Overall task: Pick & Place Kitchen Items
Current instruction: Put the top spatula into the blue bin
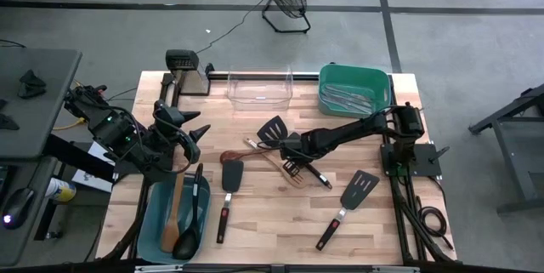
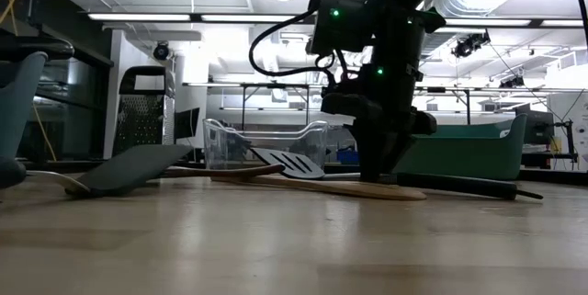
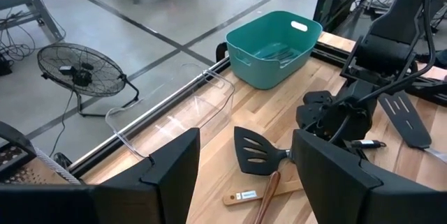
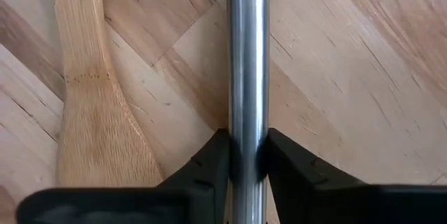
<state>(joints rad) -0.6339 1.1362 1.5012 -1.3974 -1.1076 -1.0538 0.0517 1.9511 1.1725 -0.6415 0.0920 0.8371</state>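
A black slotted turner with a silvery shaft lies at mid-table, its head [image 1: 274,128] toward the far edge and its black handle [image 1: 321,177] toward the near right. My right gripper [image 1: 293,149] points down and is shut on that shaft. A wooden spatula [image 4: 91,112] lies right beside the shaft. My left gripper [image 1: 192,136] hangs open above the table's left side, over the far end of a teal tub [image 1: 151,222] that holds a wooden spoon [image 1: 171,213] and a black ladle [image 1: 192,226]. My right gripper pinches the turner's silvery shaft [image 4: 248,123] between its two fingers [image 4: 209,161], just below the black handle's end. The fingers come from above, pointing down, and lie across the shaft. In the low view the turner lies low along the table [image 2: 285,162].
A red-trimmed black turner [image 1: 228,190] and a brown spoon [image 1: 231,156] lie left of the gripper, and another turner [image 1: 350,198] lies at the near right. A green tub [image 1: 330,94] with metal pieces, a clear bin [image 1: 259,88] and a grater [image 2: 141,116] stand along the far edge.
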